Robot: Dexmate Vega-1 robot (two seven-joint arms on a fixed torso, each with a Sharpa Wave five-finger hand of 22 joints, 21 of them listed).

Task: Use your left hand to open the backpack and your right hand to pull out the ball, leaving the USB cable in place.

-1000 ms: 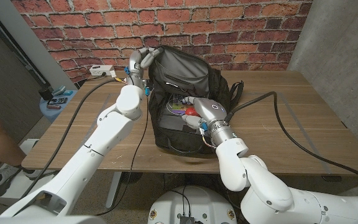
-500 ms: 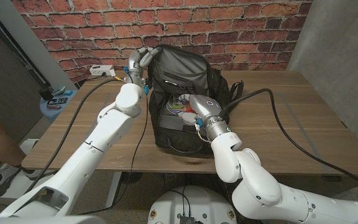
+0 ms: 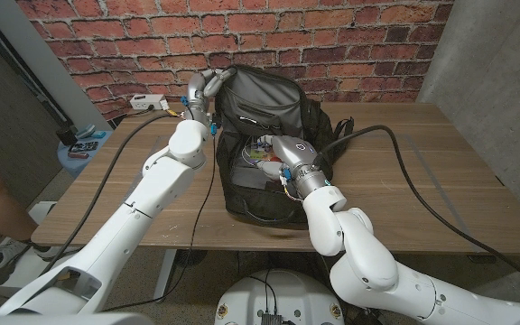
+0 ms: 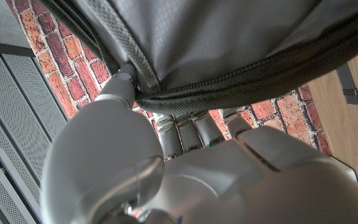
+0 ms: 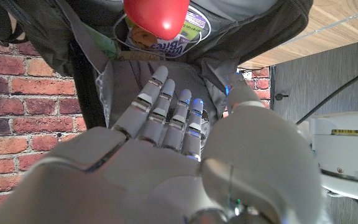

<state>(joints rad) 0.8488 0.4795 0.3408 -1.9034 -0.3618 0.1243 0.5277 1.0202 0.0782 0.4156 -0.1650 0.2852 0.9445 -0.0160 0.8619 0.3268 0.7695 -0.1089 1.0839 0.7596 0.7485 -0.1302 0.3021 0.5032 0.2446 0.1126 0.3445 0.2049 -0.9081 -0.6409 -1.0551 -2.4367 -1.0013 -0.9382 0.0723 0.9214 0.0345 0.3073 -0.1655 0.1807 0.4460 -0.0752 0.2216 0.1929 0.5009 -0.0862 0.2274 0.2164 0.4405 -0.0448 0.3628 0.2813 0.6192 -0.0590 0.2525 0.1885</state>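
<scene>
Head view: left hand (image 3: 204, 90) gripping backpack (image 3: 269, 108) rim; right hand (image 3: 289, 155) inside, fingers (image 5: 160, 102) extended, short of red ball (image 5: 156, 15).

The wooden table (image 3: 395, 194) carries a black backpack (image 3: 269, 135); black cables (image 3: 422, 190) trail across its top.
</scene>
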